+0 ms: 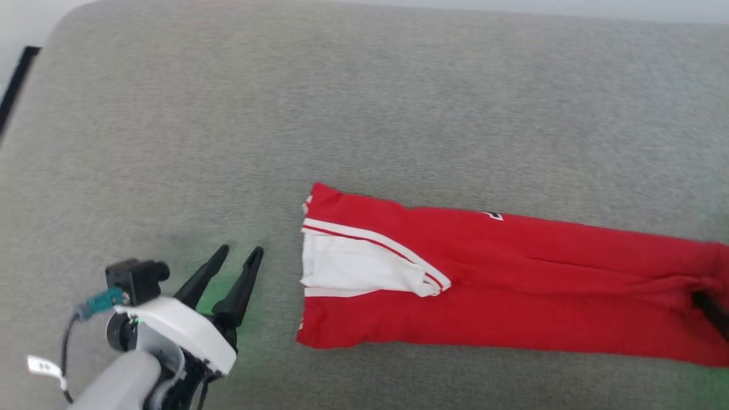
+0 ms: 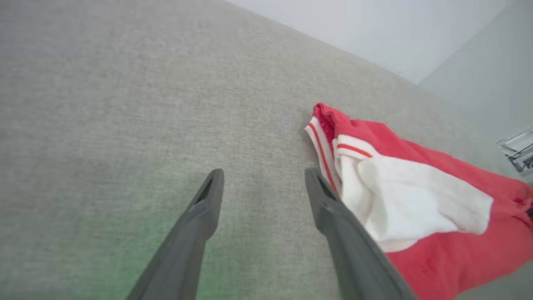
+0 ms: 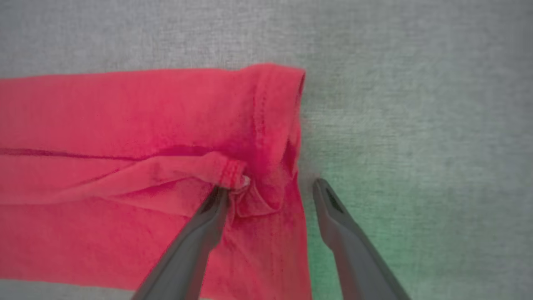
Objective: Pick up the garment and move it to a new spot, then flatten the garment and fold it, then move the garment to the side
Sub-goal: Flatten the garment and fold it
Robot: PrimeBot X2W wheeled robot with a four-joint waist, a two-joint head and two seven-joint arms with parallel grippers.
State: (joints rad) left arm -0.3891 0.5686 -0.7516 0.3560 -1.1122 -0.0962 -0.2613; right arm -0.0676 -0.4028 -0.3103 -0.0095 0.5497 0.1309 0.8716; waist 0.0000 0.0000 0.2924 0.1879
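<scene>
- Okay, nearest to you: your left gripper (image 1: 240, 249) sits low over the grey fabric surface (image 1: 171, 114). Its fingers are spread wide with nothing between them, just beside the sleeve end of the red jersey T-shirt (image 1: 512, 285) but not touching it.
- Your right gripper (image 3: 270, 187) is parted too, straddling the hem end. One finger is on the bunched red hem, the other on bare fabric just off the edge, so it's not clamped on anything.
- The shirt lies as a long flat band between the two claws, with the white sleeve (image 1: 353, 265) tucked on top.
- My guess is that having a claw at each end sets you up to bring the ends together for the cross fold.
- Further back, the grey surface runs on to a pale wall.
</scene>
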